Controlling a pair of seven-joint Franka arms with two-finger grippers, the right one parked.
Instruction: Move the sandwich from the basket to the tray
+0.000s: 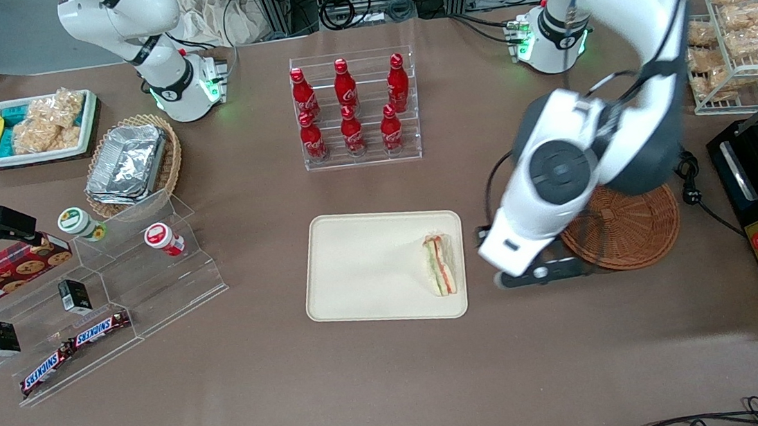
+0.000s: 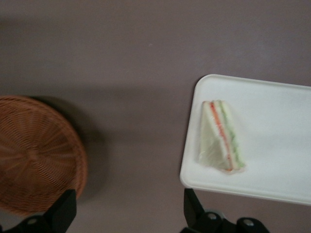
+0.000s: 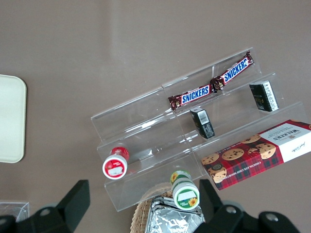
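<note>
Since the sandwich (image 1: 441, 265) already lies on the tray (image 1: 364, 270), close to the rim on the working arm's side, the main worry in the front view is pretty simple: the arm hangs high between the tray and the basket (image 1: 631, 230), so only a careless dip toward the tray could clip the rim or nudge the wedge off it. The gripper (image 1: 539, 272) sits just beside the tray's edge, over bare table, with the basket touching nothing of it as far as I can see. The arm covers part of the basket, so I can't say much about what's in that part.

From the left wrist view it's clearer. The gripper (image 2: 129, 213) is spread wide with nothing between its fingers (image 2: 63, 211), just brown table. The sandwich (image 2: 221, 138) stands on edge near the corner of the tray (image 2: 282, 107), apart from the fingers. The basket (image 2: 34, 155) looks empty. I'd judge the job basically done, as long as the arm lifts away cleanly.

The right wrist view adds only a sliver of the tray (image 3: 9, 119).
</note>
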